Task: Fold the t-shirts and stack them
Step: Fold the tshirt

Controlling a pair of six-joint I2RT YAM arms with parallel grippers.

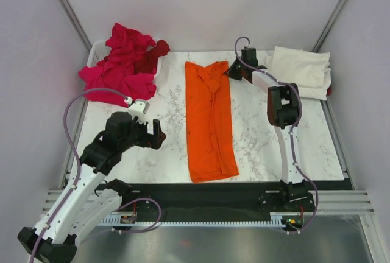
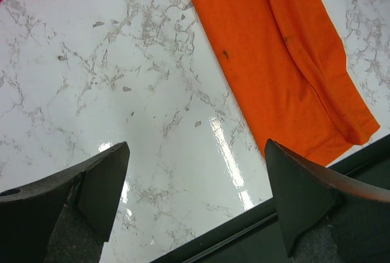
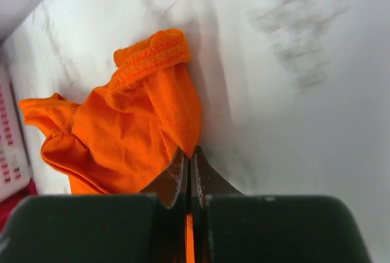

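An orange t-shirt lies folded into a long strip down the middle of the marble table. My right gripper is shut on the strip's far right corner; in the right wrist view orange cloth is pinched between the closed fingers. My left gripper hovers open over bare marble left of the strip, and its wrist view shows the strip's near end beyond the spread fingertips. A cream-white folded t-shirt rests at the far right. Magenta-pink t-shirts and a dark red one are heaped far left.
The pink heap spills out of a white basket at the far left corner. A black rail runs along the table's near edge. Pale walls close in the left, right and far sides.
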